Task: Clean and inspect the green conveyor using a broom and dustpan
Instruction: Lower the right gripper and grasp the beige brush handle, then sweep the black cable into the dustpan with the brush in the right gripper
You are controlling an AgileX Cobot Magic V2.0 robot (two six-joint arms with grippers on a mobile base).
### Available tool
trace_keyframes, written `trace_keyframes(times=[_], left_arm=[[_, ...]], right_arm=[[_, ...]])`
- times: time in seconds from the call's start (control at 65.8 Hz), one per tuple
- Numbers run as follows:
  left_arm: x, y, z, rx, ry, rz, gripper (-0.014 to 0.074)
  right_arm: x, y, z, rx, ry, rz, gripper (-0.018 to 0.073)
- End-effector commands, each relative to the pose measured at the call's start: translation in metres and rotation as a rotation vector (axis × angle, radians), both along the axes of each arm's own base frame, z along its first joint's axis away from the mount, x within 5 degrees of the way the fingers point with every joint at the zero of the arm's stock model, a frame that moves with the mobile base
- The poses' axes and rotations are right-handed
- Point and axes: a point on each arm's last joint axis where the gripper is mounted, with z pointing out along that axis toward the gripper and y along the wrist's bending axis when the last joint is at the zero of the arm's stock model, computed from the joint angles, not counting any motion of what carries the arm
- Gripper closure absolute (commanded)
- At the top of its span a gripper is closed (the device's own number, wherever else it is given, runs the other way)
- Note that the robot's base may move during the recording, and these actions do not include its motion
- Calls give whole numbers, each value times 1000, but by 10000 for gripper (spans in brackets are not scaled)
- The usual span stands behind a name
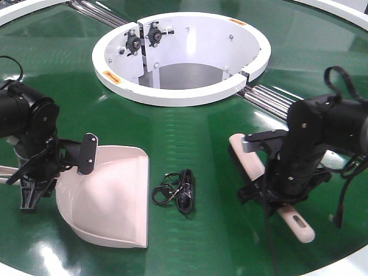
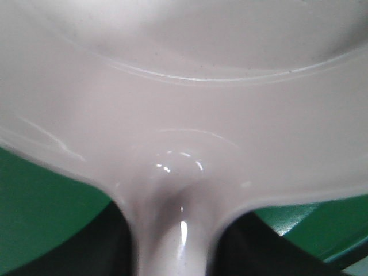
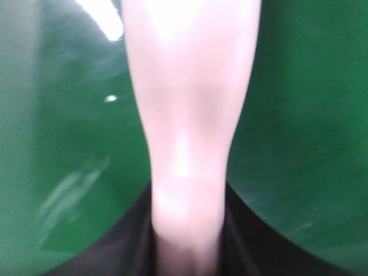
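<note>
Green and glossy, the green conveyor (image 1: 190, 138) fills the scene, with its white circular rim (image 1: 172, 92) at the top middle and steel rollers (image 1: 270, 98) showing beside it. At the left the dustpan (image 1: 109, 195) sits on the belt, its open mouth facing right. The left gripper (image 2: 175, 253) has its jaws closed around the pan's handle. At the right the broom (image 1: 299, 221) lies low across the belt, with the right gripper (image 3: 187, 241) clamped on its handle. A small black cable bundle (image 1: 175, 190) lies between pan and broom, just beside the pan's mouth.
</note>
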Motion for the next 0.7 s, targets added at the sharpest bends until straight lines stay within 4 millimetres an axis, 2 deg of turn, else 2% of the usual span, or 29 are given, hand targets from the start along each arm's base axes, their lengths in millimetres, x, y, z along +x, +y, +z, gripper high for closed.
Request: trace_keyframes(times=[0.0, 0.091, 0.304, 0.456, 0.684], left_arm=[[1, -3, 19, -22, -68, -1, 603], [1, -3, 19, -22, -68, -1, 603], [1, -3, 19, -22, -68, -1, 603], [1, -3, 19, -22, -68, 0, 603], [1, -3, 19, -22, -68, 0, 603]], right_arm=[[-7, 17, 19, 9, -57, 5, 564], [-12, 32, 16, 6, -43, -3, 564], [-14, 52, 17, -45, 46, -26, 564], [-11, 69, 19, -58, 62, -55, 564], [-9, 98, 13, -76, 108, -52, 562]])
